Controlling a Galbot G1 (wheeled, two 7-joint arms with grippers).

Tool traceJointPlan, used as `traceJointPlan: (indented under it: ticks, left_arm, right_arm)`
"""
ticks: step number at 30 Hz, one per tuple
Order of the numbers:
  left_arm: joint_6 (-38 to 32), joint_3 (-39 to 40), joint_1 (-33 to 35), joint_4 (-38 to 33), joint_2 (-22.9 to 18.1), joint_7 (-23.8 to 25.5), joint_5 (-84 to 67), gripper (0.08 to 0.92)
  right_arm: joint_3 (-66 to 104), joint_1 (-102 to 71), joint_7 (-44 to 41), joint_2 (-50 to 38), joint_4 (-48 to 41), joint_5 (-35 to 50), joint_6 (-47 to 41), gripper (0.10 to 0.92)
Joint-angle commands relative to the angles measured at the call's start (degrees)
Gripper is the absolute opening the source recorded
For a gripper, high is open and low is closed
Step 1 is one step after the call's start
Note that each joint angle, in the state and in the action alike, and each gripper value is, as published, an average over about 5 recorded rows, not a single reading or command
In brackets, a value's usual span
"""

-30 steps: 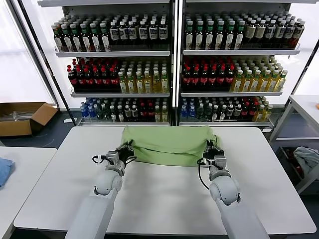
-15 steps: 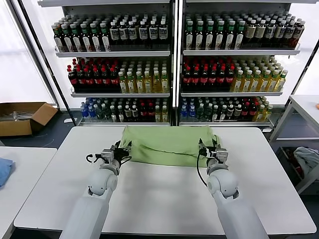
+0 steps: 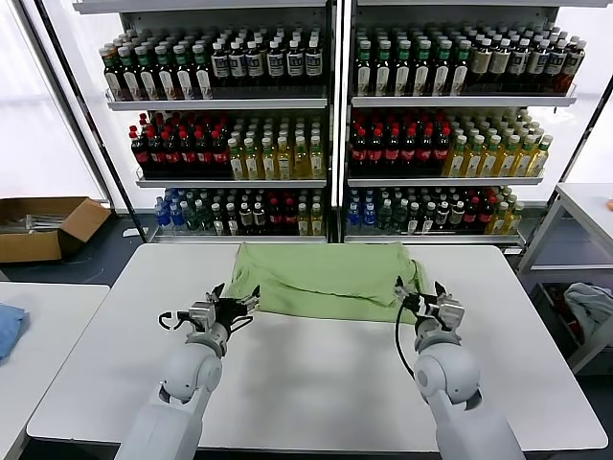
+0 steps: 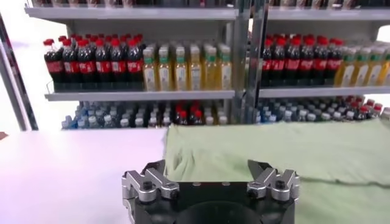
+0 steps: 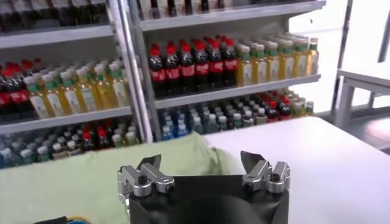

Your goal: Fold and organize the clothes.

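Note:
The light green shirt (image 3: 326,280) lies folded into a wide band at the far middle of the white table (image 3: 316,383). My left gripper (image 3: 237,305) is open and empty just off the shirt's near left corner. My right gripper (image 3: 419,295) is open and empty at the shirt's near right corner. In the left wrist view the shirt (image 4: 286,158) fills the space beyond the open left gripper (image 4: 207,165). In the right wrist view the shirt (image 5: 91,176) lies beyond the open right gripper (image 5: 201,159). Collar and chest print are hidden.
Shelves of bottles (image 3: 326,125) stand behind the table. A cardboard box (image 3: 43,225) sits on the floor at left. A blue cloth (image 3: 8,326) lies on a side table at left. A grey-blue bundle (image 3: 589,307) lies at right.
Both grippers have let go of the shirt's near edge and drawn back toward me and slightly outward. The folded shirt now lies flat on the table.

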Motion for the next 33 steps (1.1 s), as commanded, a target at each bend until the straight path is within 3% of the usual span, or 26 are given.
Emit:
traceJointPlan:
  ticks: [1,15,24,27,33]
  left_arm:
    - [0.95,0.18,1.87,-0.57,0.0,-0.16,0.3,0.823]
    - [-0.34,1.86,-6.42,10.03,0.63,-0.22,0.33,0.823]
    - [-0.44,1.89,-7.93,14.95,1.18,-0.24,1.57,0.823]
    - [0.0,2.07,-7.56,15.11,1.32,-0.23,1.57,0.801]
    - [0.69,2.62,-6.54,15.0,0.99,-0.13,2.02,0.645]
  right_arm:
    - [2.56,-5.9,0.9,-1.05,3.9,-0.94,-0.99,0.823]
    - [-0.15,-0.97,0.41,-0.95,-4.18,-2.96,-2.2,0.823]
    - [-0.29,-0.32,-0.81,0.24,-7.69,-3.91,-2.01,0.821]
    - [-0.68,-0.54,-1.31,0.3,-8.51,-4.33,-1.71,0.785]
    - [-1.26,-0.12,-2.88,1.09,-10.47,-5.75,-0.76,0.621]
